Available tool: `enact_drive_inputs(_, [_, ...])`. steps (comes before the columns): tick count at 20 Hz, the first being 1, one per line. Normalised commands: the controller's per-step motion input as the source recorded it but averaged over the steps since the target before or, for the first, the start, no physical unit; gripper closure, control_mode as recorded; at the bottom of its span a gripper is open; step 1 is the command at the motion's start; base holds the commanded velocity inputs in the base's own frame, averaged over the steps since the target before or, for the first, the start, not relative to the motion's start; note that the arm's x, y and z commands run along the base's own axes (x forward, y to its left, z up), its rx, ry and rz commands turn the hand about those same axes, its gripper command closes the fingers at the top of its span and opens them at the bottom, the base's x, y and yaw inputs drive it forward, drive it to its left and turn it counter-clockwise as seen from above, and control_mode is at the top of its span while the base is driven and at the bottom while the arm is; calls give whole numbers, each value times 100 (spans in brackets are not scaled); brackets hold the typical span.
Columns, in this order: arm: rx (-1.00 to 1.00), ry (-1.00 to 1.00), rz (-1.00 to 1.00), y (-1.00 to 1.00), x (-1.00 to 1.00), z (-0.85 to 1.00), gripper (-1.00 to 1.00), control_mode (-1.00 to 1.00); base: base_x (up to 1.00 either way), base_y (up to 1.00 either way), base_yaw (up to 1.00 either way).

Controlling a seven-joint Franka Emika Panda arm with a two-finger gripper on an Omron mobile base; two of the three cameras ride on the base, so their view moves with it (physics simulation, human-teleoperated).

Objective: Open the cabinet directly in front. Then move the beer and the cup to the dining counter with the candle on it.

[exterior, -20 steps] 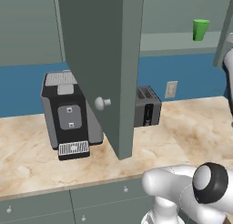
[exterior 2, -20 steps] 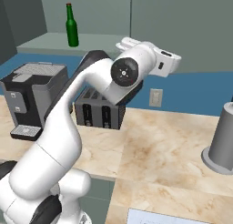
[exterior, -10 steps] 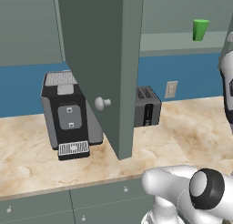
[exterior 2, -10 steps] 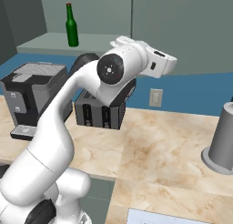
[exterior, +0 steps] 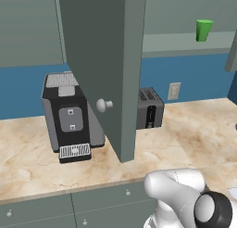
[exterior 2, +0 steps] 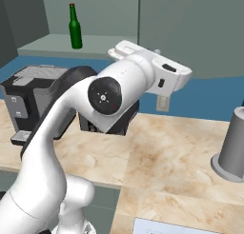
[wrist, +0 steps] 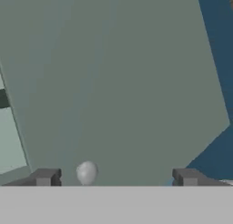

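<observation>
The cabinet door (exterior: 102, 46) stands swung out over the worktop, its round pale knob (exterior: 104, 104) facing left. In the hand view the knob (wrist: 86, 172) sits between the widely parted fingertips of my open gripper (wrist: 116, 177), nearer the left one and untouched, with the door (wrist: 118, 82) close ahead. The green beer (exterior 2: 75, 32) stands upright on the open shelf at the left. The bright green cup (exterior: 203, 30) stands on the same shelf at the far right. My hand (exterior 2: 159, 73) hangs level with that shelf. The dining counter is out of view.
On the marble worktop (exterior: 194, 125) stand a black coffee machine (exterior: 69, 116) and a dark toaster (exterior: 149, 109), both under the open door. A grey cylinder (exterior 2: 233, 145) stands at the right. Low drawers (exterior: 92, 204) run along the front edge.
The jaws are still wide apart and do not clamp the knob. The arm has sunk slightly and shifted left in the right base view. The door stays swung open.
</observation>
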Motion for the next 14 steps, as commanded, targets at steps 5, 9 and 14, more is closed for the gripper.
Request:
enact_drive_inputs(5, [-26, 0, 0, 35, -63, 1, -100, -100, 0, 0, 0])
enact_drive_inputs(9, [-51, 5, 0, 99, -8, -14, -100, -100, 0, 0, 0])
enact_drive_inputs(14, [-49, 0, -1, 100, 0, 0, -100, -100, 0, 0, 0])
